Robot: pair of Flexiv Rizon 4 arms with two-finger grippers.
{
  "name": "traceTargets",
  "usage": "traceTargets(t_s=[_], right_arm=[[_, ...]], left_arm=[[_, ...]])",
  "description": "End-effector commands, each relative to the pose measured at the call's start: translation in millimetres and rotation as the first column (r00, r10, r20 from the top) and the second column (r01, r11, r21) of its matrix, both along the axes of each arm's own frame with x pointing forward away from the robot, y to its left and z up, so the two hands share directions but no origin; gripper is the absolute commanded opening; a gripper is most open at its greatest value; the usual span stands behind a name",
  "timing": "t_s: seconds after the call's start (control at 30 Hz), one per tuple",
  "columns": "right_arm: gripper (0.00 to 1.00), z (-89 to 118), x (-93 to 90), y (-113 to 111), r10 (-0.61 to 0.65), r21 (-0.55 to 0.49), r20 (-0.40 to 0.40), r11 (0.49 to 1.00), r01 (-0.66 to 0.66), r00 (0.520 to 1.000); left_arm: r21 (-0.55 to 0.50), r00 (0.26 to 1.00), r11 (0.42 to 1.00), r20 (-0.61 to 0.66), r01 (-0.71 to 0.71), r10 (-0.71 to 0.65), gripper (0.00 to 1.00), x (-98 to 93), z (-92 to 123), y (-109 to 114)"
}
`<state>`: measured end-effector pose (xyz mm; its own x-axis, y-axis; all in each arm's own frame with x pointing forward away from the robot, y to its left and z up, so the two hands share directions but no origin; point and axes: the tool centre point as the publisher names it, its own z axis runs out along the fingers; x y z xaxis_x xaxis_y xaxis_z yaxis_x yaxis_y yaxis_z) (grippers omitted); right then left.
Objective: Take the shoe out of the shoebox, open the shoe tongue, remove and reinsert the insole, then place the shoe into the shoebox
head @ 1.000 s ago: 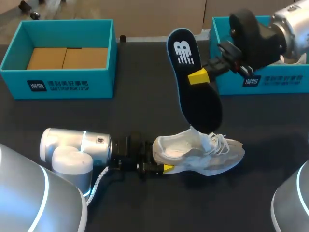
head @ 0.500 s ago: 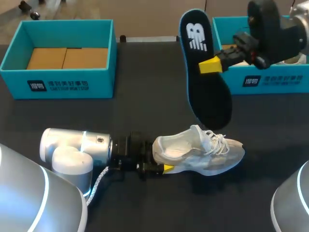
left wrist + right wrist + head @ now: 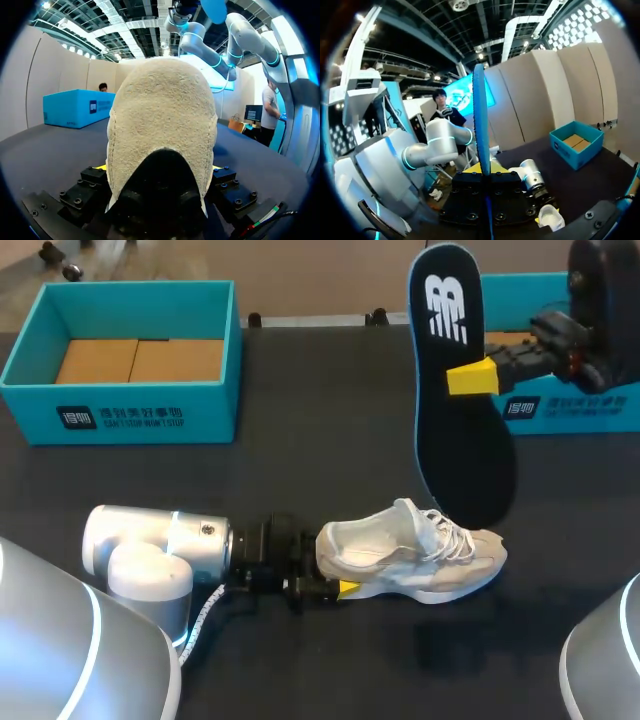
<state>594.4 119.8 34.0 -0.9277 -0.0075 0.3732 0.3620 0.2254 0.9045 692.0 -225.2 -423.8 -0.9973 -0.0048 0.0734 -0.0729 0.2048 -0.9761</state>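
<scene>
Over the last second my right gripper (image 3: pixel 472 378) has carried the black insole (image 3: pixel 455 430) up and to the right, clear of the white sneaker (image 3: pixel 415 555). Its 2 fingers pinch the insole's edge, logo end up. My left gripper (image 3: pixel 335 580) is clamped on the sneaker's heel. The sneaker stands on the dark table (image 3: pixel 300 440), well apart from the left teal shoebox (image 3: pixel 130 410).

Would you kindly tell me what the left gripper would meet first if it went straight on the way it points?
The shoe: the left gripper is shut on its heel, so it would probably push the shoe along the table. Past the toe, the way looks free.
</scene>
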Motion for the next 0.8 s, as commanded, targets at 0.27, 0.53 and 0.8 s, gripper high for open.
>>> traceTargets(t_s=[0.27,0.53,0.8], right_arm=[[0.0,1.8,-4.5,0.6,-0.064,-0.037,0.008,0.997,0.064,0.998],[0.0,1.8,-4.5,0.6,-0.064,-0.037,0.008,0.997,0.064,0.998],[0.0,1.8,-4.5,0.6,-0.064,-0.037,0.008,0.997,0.064,0.998]], left_arm=[[0.003,1.0,1.0,0.0,0.0,0.0,0.0,-0.3,-4.8,0.2],[0.003,1.0,1.0,0.0,0.0,0.0,0.0,-0.3,-4.8,0.2],[0.026,1.0,1.0,0.005,-0.004,0.003,1.0,3.5,-8.0,4.1]])
